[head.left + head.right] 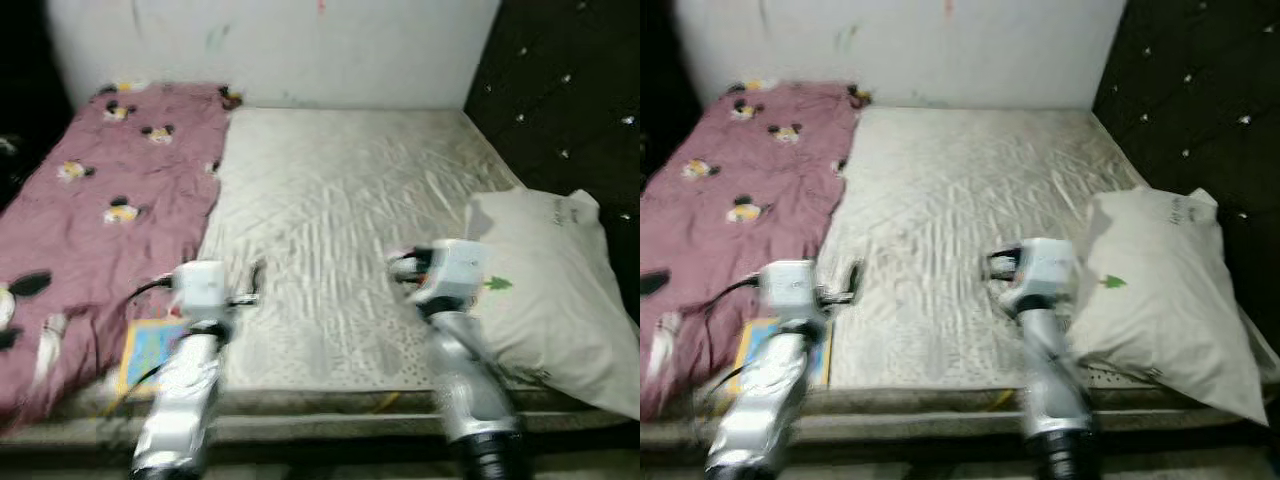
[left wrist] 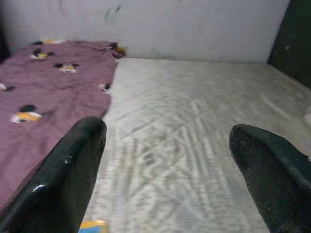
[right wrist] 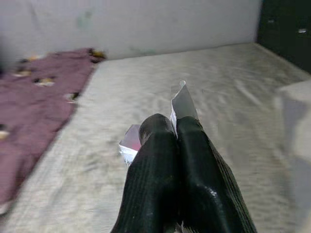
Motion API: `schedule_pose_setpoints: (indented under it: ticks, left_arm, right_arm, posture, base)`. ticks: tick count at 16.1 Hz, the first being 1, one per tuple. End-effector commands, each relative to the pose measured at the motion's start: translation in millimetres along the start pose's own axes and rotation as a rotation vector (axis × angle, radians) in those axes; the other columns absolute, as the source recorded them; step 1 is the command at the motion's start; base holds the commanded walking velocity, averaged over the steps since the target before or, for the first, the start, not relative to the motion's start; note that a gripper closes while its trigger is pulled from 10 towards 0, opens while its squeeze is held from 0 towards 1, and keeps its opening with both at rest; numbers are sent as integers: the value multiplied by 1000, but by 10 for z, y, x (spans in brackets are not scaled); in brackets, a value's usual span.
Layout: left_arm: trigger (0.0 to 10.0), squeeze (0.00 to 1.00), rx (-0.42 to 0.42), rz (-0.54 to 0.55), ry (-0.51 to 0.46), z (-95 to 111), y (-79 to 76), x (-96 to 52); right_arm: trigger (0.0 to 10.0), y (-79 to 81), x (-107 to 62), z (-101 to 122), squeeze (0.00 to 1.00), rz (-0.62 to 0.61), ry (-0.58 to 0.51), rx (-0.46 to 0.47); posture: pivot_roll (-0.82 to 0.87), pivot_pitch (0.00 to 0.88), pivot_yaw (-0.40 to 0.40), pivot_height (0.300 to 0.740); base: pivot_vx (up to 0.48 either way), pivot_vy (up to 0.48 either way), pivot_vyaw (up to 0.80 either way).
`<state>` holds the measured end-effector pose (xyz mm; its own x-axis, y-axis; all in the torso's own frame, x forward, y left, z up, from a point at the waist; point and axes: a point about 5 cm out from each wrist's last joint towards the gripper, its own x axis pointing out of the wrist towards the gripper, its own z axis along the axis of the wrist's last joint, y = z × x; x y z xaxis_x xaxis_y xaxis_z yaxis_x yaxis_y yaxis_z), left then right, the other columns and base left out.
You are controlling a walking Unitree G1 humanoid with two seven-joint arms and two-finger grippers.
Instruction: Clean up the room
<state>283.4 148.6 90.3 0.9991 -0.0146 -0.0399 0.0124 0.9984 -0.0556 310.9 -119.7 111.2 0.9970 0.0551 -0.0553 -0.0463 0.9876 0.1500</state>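
My right gripper is pinched on a crumpled white and pink scrap of wrapper, held above the bare quilted grey mattress. My left gripper hangs spread wide beside the maroon cartoon-print blanket. A white pillow lies to my right.

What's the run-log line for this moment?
right gripper: shut on wrapper scrap, over bare mattress | left gripper: open, over mattress | pillow: robot's right | pink blanket: left
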Motion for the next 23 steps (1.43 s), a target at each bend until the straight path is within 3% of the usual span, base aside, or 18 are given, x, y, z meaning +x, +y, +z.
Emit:
schedule_pose_setpoints:
  ticks: [1, 8, 15, 23]
  left_arm:
    - [10000, 0, -6, -28, -15, 39, -107, 10]
    - [10000, 0, -6, -25, -11, 40, -124, 10]
    - [10000, 0, -34, -99, -52, 115, -166, -16]
    - [10000, 0, -56, -130, -57, 138, -182, -29]
  right_arm:
    - [10000, -109, 1, 33, 0, -29, -1, -19]
    - [10000, -57, 25, 56, 0, 8, -9, -29]
    - [10000, -39, 40, 34, 0, 20, 10, -21]
    - [10000, -42, 48, 25, 0, 20, 13, -27]
  posture:
    - [-78, 0, 28, 740]
    - [-76, 0, 20, 740]
    - [-73, 0, 17, 740]
    - [-68, 0, 18, 740]
  base:
    - [0, 480, 0]
    - [0, 418, 0]
    - [0, 0, -85]
    - [364, 0, -160]
